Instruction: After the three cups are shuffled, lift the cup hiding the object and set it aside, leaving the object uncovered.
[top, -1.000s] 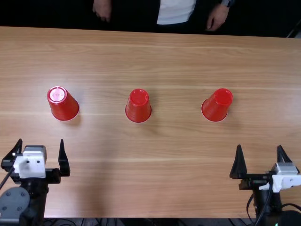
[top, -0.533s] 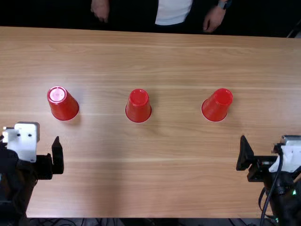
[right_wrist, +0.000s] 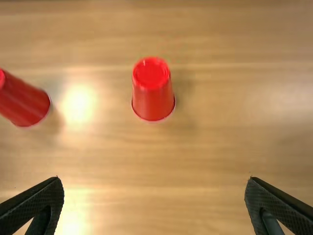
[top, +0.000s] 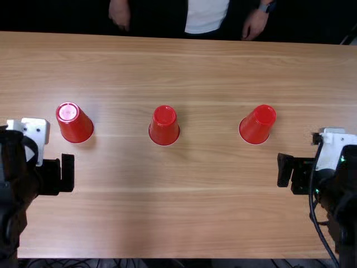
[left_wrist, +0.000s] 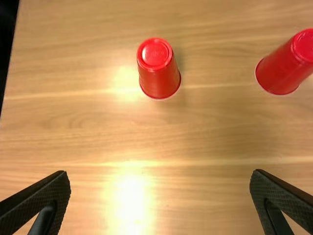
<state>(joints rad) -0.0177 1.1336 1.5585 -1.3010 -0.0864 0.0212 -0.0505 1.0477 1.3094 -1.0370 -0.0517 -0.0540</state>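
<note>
Left pincer [left_wrist: 157, 174] splayed wide, right pincer [right_wrist: 152, 179] too

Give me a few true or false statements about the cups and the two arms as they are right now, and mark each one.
1. The left cup, middle cup and right cup all stand upside down on the table. True.
2. The left arm grips the left cup. False: its jaws stand open, apart from that cup, on the side toward the table's near edge.
3. The middle cup lies on its side. False: it stands rim down.
4. The right arm has its jaws open and holds nothing. True.
5. The right cup touches the middle cup. False: bare table lies between them.
</note>
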